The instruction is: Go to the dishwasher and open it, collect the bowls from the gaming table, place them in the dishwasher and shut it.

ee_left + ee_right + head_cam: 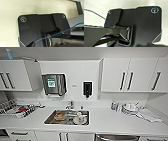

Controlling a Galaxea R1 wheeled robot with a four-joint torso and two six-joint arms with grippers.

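Observation:
The dishwasher (116,137) shows as a strip of brushed steel under the white counter (112,122), at the lower edge of the head view, right of the sink. Just its top part with the bar handle is in the picture. The bowls and the gaming table are out of view. In both wrist views my own dark plate and jointed bar stand against a pale surface.
A steel sink (67,117) in the counter holds dishes. A dish rack (15,109) stands at the left. Stacked white plates (130,108), a bottle (113,106) and a cloth (150,115) lie at the right. White wall cabinets (130,74), a towel dispenser (53,84) and a soap dispenser (87,89) hang above.

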